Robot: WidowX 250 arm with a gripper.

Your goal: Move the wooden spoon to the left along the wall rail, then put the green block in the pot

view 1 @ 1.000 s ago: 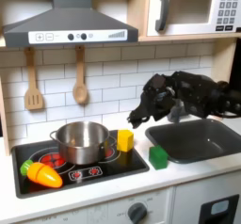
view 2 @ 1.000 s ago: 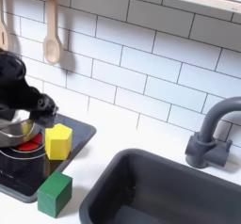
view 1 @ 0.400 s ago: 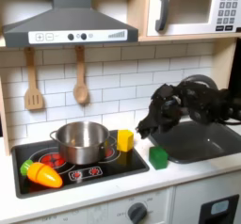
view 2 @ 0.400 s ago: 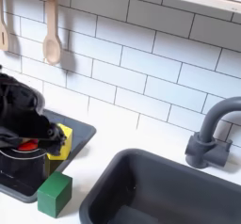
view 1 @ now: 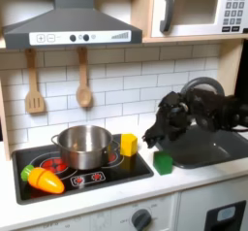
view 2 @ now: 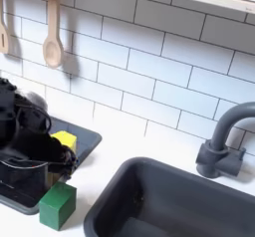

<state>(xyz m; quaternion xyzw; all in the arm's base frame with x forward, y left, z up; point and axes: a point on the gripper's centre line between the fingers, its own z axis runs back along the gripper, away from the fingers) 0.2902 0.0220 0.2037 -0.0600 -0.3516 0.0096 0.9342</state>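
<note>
— White brick tiles back a toy kitchen in the first exterior view, don't they? What hangs on them?

— The wooden spoon (view 1: 82, 80) hangs bowl down on the wall under the range hood (view 1: 70, 25), with a wooden spatula (view 1: 34, 82) well to the first exterior view's left of it. A microwave (view 1: 197, 9) sits up at the top right.

— And on the stove?

— The pot (view 1: 84, 146) stands on the black cooktop (view 1: 97, 177), a yellow block (view 1: 128, 144) just beside it on the right, a toy carrot (view 1: 43, 180) at the front left. The green block (view 1: 163, 162) rests at the cooktop's right edge, beside the sink (view 1: 218, 144).

— Where's the arm?

— The gripper (view 1: 152, 138) hangs dark and low, just above the green block. I cannot tell how its jaws stand.

— And the second exterior view?

— Same tiles, spoon (view 2: 53, 28) at the upper left, faucet (view 2: 223, 141) at the right over the sink (view 2: 139, 181). The gripper (view 2: 55, 166) hovers right over the green block (view 2: 58, 205); the yellow block (view 2: 65, 140) peeks out behind it. Jaw state is unclear here too.
</note>
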